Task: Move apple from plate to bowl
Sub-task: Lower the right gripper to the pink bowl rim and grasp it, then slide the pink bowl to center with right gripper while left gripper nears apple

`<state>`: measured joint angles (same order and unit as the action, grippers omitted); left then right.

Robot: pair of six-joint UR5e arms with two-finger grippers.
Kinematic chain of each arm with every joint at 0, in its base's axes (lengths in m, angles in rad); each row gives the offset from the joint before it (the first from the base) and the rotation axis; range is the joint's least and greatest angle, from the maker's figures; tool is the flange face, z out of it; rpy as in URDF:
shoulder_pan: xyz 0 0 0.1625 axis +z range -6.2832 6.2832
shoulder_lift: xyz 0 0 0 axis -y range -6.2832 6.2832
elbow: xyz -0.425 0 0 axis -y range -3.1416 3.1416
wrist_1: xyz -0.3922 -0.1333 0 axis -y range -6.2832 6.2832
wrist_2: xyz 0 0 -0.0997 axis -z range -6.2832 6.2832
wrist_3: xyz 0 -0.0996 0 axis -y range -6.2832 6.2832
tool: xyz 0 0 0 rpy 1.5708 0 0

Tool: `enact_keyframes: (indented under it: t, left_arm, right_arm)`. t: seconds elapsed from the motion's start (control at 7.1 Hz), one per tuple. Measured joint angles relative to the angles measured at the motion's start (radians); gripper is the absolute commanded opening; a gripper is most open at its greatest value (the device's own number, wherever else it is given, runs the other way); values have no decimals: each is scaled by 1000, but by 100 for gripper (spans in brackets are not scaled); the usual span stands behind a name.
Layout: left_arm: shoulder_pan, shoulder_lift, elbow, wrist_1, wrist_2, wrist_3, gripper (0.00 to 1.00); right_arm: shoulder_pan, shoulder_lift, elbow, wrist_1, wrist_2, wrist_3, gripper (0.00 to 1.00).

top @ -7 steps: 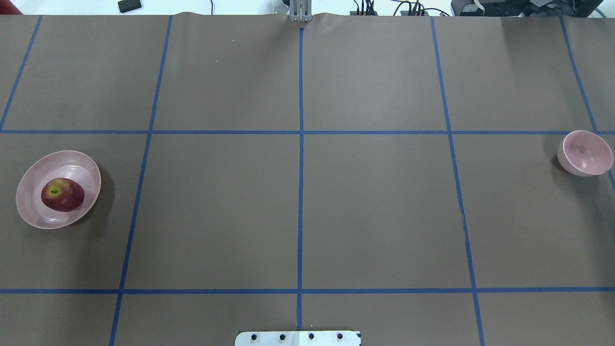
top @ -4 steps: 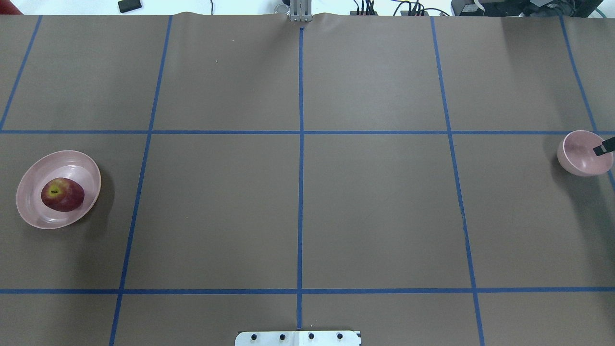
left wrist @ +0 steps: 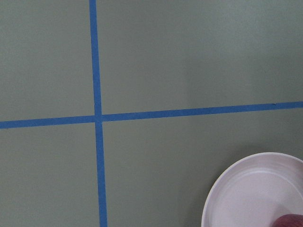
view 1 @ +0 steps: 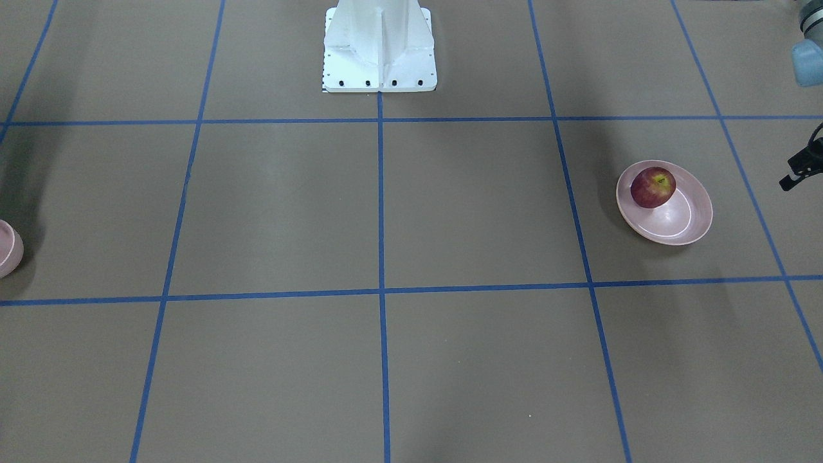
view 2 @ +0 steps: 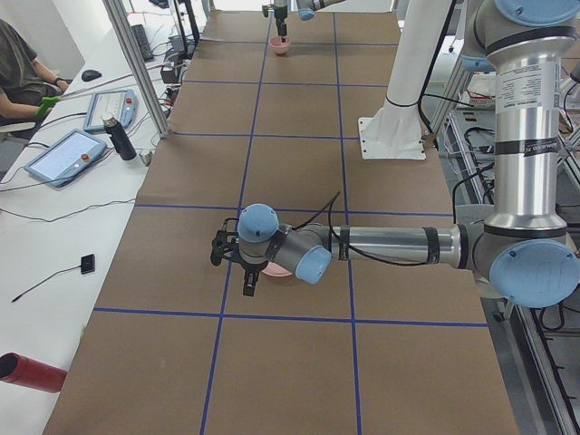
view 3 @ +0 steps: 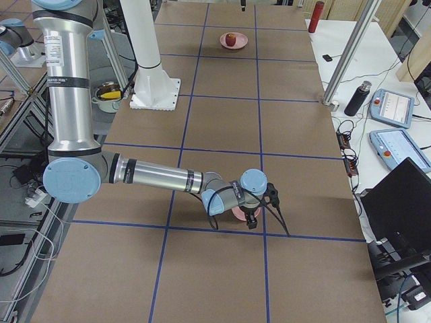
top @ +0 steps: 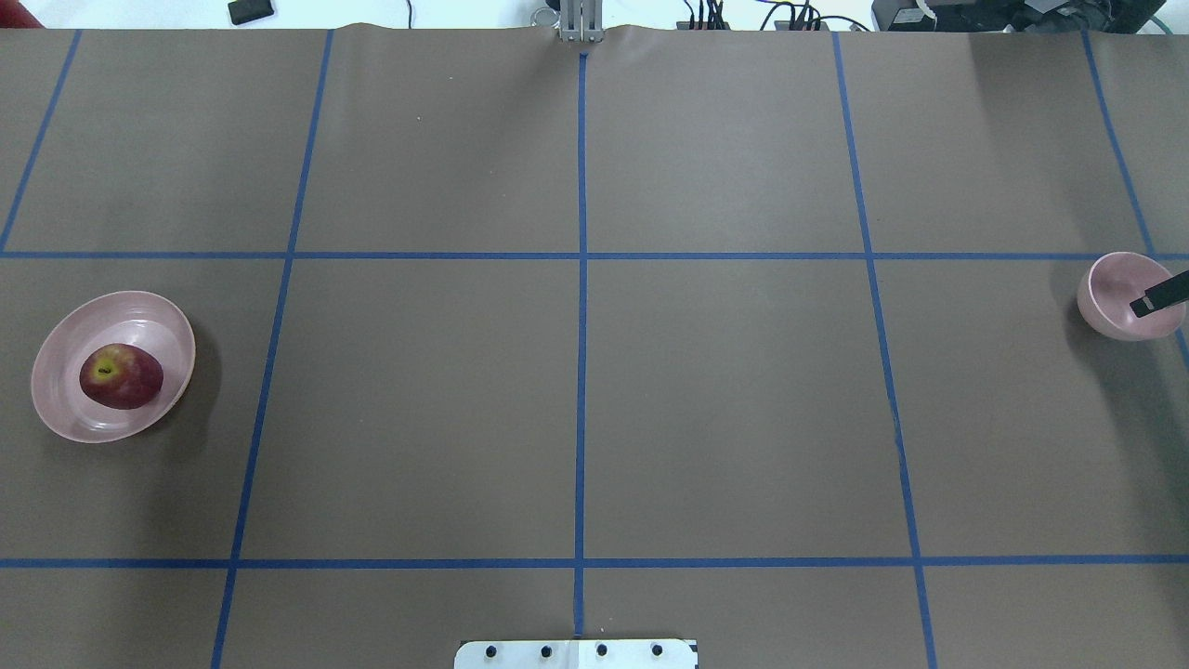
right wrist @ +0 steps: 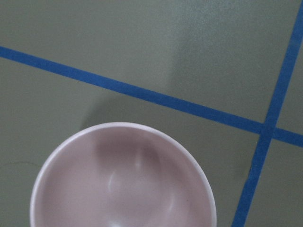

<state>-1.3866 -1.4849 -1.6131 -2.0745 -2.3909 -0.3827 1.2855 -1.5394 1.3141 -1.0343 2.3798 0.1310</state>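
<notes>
Left fingers (view 2: pixel 249 283): they hang point-down above the table, just past the outer edge of the plate. No view shows both tips clearly, so I cannot tell whether they are apart or together. They hold nothing.
Apple (top: pixel 121 376): it sits on the plate, stem up, inward of my left fingers, close to them but not touching. My left wrist camera catches only a red sliver of it in the bottom corner.
Plate (top: pixel 139 316): it lies flat on the table beside and below my left fingers. The apple rests off-centre in it, toward my base.
Table (top: pixel 576 400): brown, crossed by blue tape lines (top: pixel 581 372), and it stretches wide between my two sets of fingers.
Bowl (top: pixel 1110 293): it stands upright right under my right fingers, well apart from the apple and plate. My right wrist camera looks straight down into it.
Right fingers (top: pixel 1156 299): from overhead, one dark finger reaches in over the bowl's outer rim. I cannot tell whether it touches, but the pair is spread wide.
</notes>
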Motion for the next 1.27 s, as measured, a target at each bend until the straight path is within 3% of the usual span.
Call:
enact_keyframes:
  t: [0.14, 0.28, 0.42, 0.85, 1.27]
  left_arm:
    - [0, 0, 0, 0, 0, -1, 98]
    - [0, 0, 0, 0, -1, -4, 98]
    - [1, 0, -1, 0, -1, -12, 98]
    - [1, 0, -6, -1, -2, -25, 98]
    - [0, 0, -14, -1, -3, -27, 98]
  right_arm:
    - [-1, 4, -7, -1, 0, 6, 48]
    - [-1, 7, -14, -1, 1, 13, 14]
    - [-2, 7, -17, -1, 1, 20, 0]
    - [-1, 7, -4, 1, 3, 26, 0]
    - [-28, 48, 139, -1, 12, 223, 0]
